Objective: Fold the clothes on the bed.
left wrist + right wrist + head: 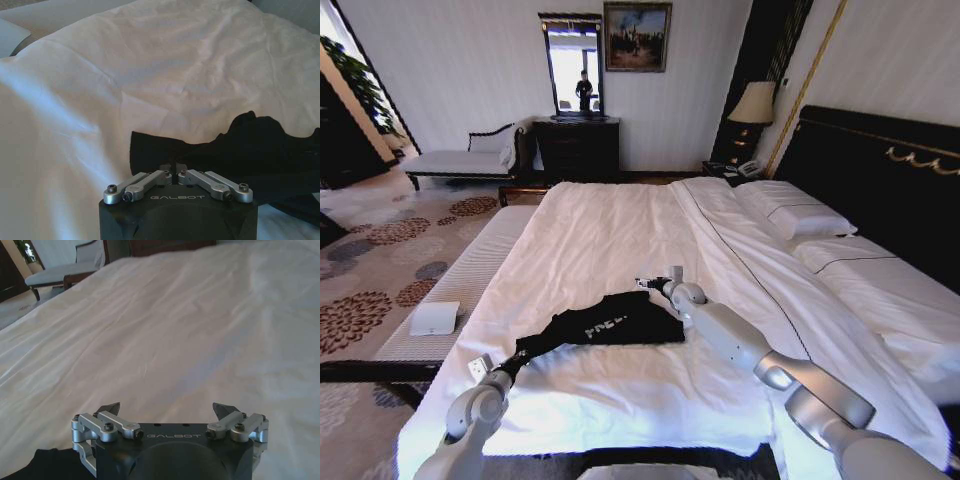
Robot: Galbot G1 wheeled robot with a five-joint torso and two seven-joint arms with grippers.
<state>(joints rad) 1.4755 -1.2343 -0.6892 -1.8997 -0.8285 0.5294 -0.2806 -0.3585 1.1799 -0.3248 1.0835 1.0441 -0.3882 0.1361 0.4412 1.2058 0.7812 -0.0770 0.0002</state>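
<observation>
**Mid-fold: left has the sleeve, right is free**

I'm parked at the long side of the bed (620,230), white sheets running up to the pillows (795,215) and dark headboard (880,165). Bench (470,275) runs along the robot's left side of the bed w/ a small white box (435,318) on it. Chaise (460,160) sits against the far wall, not my concern.

The garment, a black t-shirt (610,320) w/ white lettering, lies on the sheet near my edge of the bed, roughly centre, body partly bunched. One sleeve or edge is drawn out toward the robot's left.

Left gripper (510,368) sits at the end of that drawn-out strip; in the left wrist view its fingers (176,175) are pinched together on the black cloth, so I read it as grasping the shirt. Right gripper (655,285) hovers at the shirt's far edge; right wrist view shows its fingertips (111,409) spread wide w/ nothing between them, just sheet ahead and a bit of black cloth at the lower corner.

My read: a fold is in hand, left side being carried. Next move prob needs the right to get a grip on its own edge so both sides travel together; otherwise the cloth will drag and bunch. Keep low, avoid snagging the sheet.
</observation>
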